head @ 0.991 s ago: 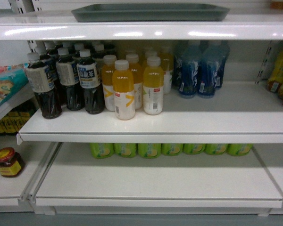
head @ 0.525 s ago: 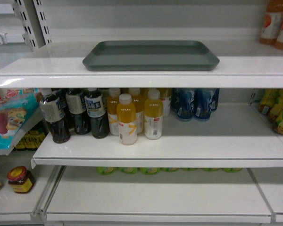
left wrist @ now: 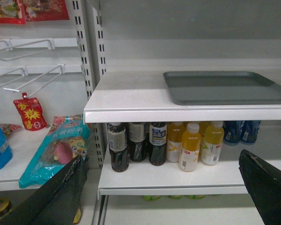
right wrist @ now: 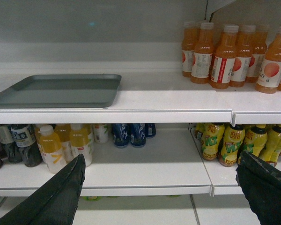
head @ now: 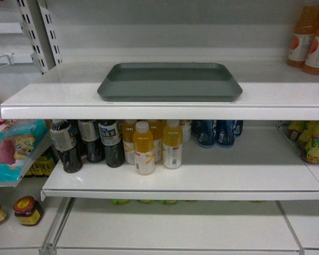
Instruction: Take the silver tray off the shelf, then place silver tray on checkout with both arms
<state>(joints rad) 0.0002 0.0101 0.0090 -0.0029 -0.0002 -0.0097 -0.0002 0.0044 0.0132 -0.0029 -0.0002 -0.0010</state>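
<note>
Head view risen; silver tray [head: 170, 81] on shelf [head: 69, 101], above open left gripper [left wrist: 164, 187].

A shop — white slotted-upright shelves [head: 165, 103] carry rows of bottled drinks [head: 143, 149], orange bottles [right wrist: 225, 54], jars [head: 26, 211] and snack bags [left wrist: 56, 150] — with wire hooks [left wrist: 23, 77] alongside.

Left tool [left wrist: 161, 187] jaws spread wide, right tool [right wrist: 159, 187] jaws spread wide, both level, holding nothing
</note>
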